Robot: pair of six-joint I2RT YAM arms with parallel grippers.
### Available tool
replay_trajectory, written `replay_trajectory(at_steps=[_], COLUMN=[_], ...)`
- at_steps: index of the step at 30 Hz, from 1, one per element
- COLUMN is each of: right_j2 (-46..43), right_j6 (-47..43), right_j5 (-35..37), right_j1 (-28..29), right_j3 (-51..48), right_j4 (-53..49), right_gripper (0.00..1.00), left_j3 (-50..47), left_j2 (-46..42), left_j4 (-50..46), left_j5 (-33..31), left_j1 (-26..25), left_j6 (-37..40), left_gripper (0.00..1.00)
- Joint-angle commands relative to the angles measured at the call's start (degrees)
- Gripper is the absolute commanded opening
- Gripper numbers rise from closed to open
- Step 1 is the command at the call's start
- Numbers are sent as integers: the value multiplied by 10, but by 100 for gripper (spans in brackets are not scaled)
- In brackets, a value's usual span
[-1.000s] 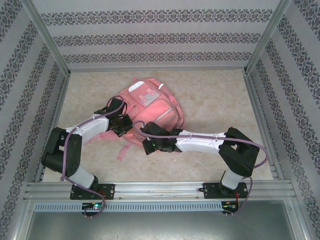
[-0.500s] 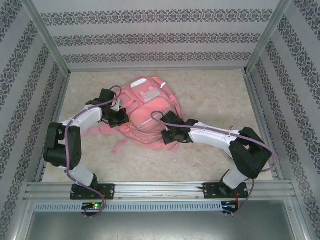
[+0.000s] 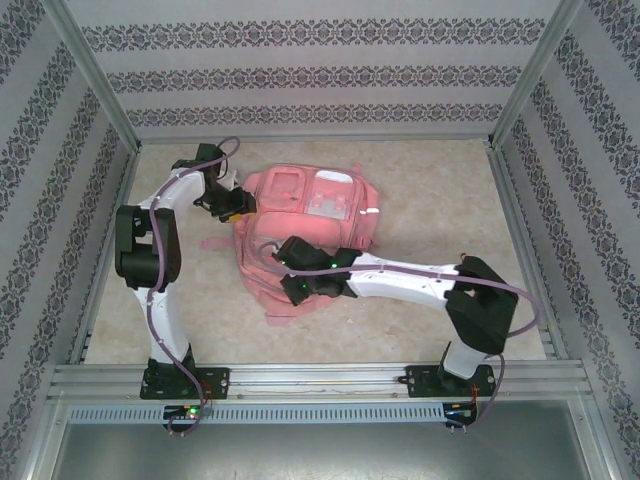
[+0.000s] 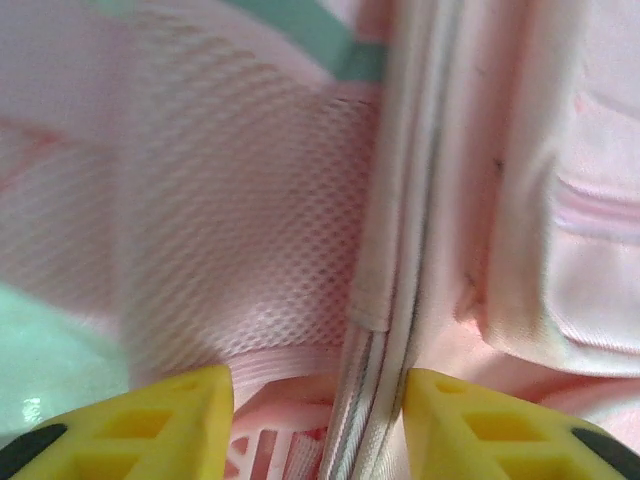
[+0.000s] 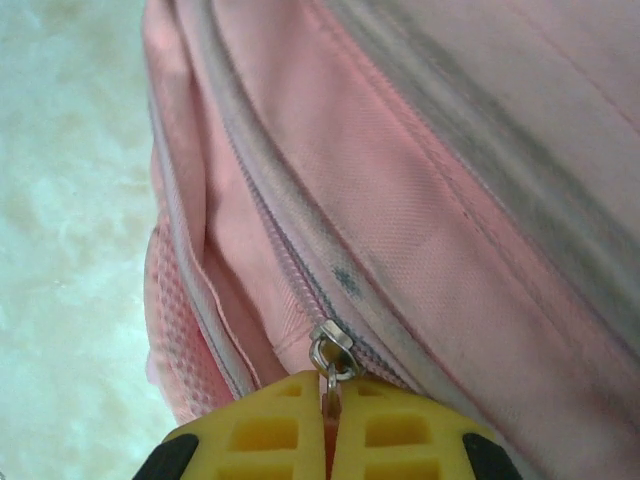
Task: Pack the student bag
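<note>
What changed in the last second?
Left gripper opened and let go of the bag; its arm moved toward the far side. Right gripper went right, then back left, along the bag's near edge, and the bag turned clockwise. Unchanged: right gripper shut on the zip pull; bag on the table.

Left claw [image 4: 315,400] agape over student bag [image 4: 250,240]

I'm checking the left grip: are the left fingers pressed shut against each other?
No, the left wrist view shows the left fingers standing apart, with pale piping of the student bag running between them.
</note>
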Motion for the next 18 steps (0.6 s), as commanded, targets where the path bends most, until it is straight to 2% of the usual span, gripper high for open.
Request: replay_trajectory(at_steps=[1,6,9,13,18], right_j2=[47,75,82,90,91], right_j6=[30,33,29,33,60], right_j5=[-25,-50,-50,-62,-87], right_j1=[13,14,14,14,14], right_j3=[49,68,72,85,88], right_j4=[12,36,41,44,67], right_gripper=[0,0,0,0,0], left_j3=[-34,-151,-231,-330,-386], left_j2=[-62,-209,-292,-349,-359], left_j4=[15,-30,-31,39,96], left_j5=[-68,-152,-139,-66,-85], left_j1=[10,8,-1,-37,-80], left_j6=[-94,-112,-145,-234,-297], left_gripper=[49,54,54,55,55])
